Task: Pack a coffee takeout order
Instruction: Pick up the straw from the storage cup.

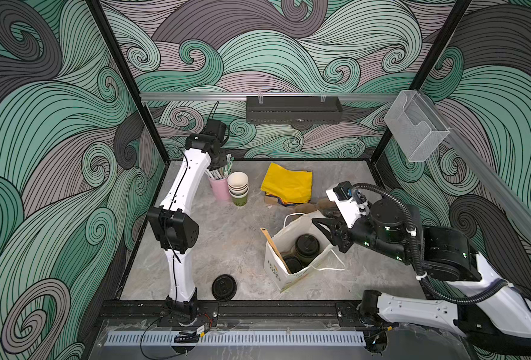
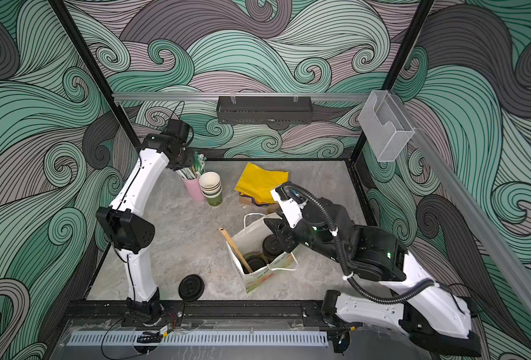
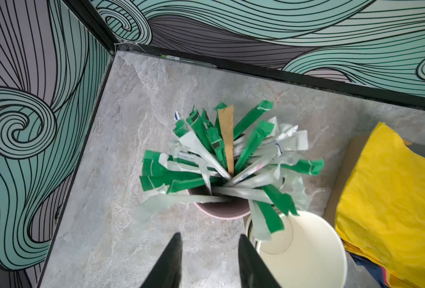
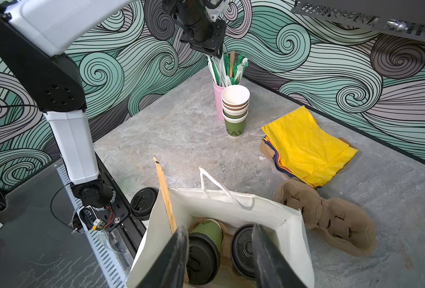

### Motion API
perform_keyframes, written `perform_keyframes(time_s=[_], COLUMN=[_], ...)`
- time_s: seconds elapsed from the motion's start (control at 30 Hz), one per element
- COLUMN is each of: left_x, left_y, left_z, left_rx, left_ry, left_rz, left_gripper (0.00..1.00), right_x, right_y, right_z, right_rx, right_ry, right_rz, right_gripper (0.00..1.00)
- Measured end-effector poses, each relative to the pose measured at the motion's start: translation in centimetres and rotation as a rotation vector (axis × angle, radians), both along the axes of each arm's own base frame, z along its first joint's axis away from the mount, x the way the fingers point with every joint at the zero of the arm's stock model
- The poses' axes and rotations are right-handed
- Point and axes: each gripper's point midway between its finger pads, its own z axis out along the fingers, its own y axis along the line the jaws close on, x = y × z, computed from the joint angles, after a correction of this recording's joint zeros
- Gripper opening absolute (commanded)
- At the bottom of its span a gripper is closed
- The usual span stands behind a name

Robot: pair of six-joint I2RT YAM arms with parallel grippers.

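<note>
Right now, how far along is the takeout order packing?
Done: two lidded cups sit in the white bag. In hand: nothing; the right gripper is open above the bag, the left gripper open over the pink cup of straws. Left: the yellow napkins lie on the table, not yet bagged.

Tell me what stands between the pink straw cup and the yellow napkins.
A stack of paper cups, right beside the pink cup; bare tabletop separates it from the yellow napkins. Both top views show it.
</note>
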Motion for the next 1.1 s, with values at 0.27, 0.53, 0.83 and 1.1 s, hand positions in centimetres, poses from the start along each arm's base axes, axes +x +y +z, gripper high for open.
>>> perform_keyframes(time_s=[0.27, 0.53, 0.83, 1.1], left_x=[1.6, 3.3, 4.1, 4.5], left_y=[0.7, 1.3, 1.8, 2.5], left_z=[-1.6, -3.0, -4.3, -4.9], left_rx=[0.064, 0.082, 0.088, 0.093], left_ry=[0.016, 0.018, 0.029, 0.033], left_rz=[0.021, 0.041, 0.054, 0.060], left_gripper=[0.34, 0.29, 0.28, 0.17], right_x=[-0.1, -0.3, -0.1, -0.1], right_y=[-0.5, -1.0, -0.9, -1.0], right_z=[-0.4, -0.7, -1.0, -1.0], right_rx=[-0.008, -0.010, -0.024, -0.028], right_ry=[0.010, 0.023, 0.032, 0.032], right_rz=[-0.010, -0.024, -0.029, -0.035], right_gripper=[0.44, 0.44, 0.43, 0.44])
